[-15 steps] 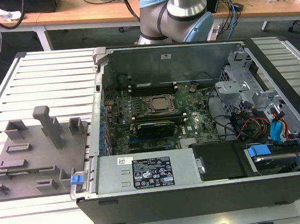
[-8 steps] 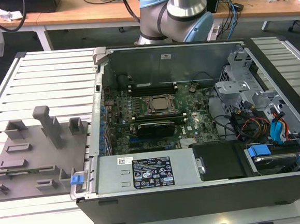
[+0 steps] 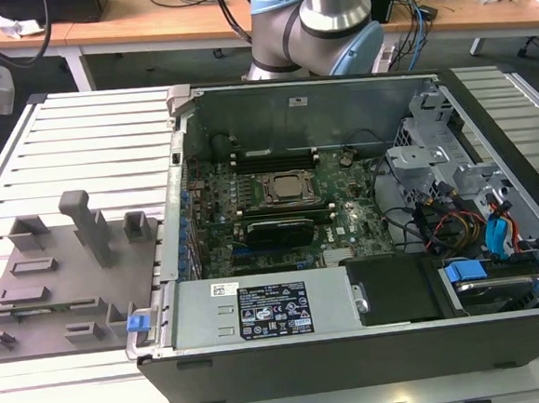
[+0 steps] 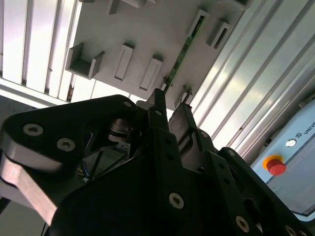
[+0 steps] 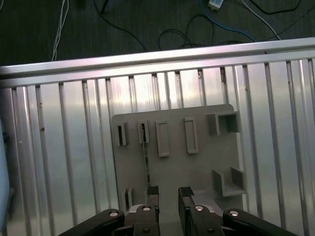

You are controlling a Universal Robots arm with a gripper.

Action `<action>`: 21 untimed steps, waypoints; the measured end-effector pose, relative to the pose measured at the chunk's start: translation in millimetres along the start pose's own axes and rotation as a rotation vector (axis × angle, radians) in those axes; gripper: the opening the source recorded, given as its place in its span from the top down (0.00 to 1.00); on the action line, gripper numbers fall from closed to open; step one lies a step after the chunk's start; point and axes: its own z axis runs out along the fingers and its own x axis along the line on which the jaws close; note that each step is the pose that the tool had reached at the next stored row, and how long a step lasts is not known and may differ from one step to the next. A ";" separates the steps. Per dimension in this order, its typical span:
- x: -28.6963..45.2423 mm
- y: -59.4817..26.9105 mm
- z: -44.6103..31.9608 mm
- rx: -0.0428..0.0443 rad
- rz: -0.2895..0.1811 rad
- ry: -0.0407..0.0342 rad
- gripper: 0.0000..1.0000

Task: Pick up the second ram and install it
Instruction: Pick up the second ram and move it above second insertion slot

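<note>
Hovering over the grey tray (image 5: 197,167), the claw (image 5: 169,192) stands open and empty. We find the second ram (image 5: 147,157) on edge in a tray slot. We judge it light, stiff and fragile: pinch its flat faces mid-length, gently.

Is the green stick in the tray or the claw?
In the tray: the second ram stands edgewise in a slot; the gripper is open.
</note>
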 end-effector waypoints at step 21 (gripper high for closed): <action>6.2 -1.0 13.5 0.0000 0.000 0.0000 0.70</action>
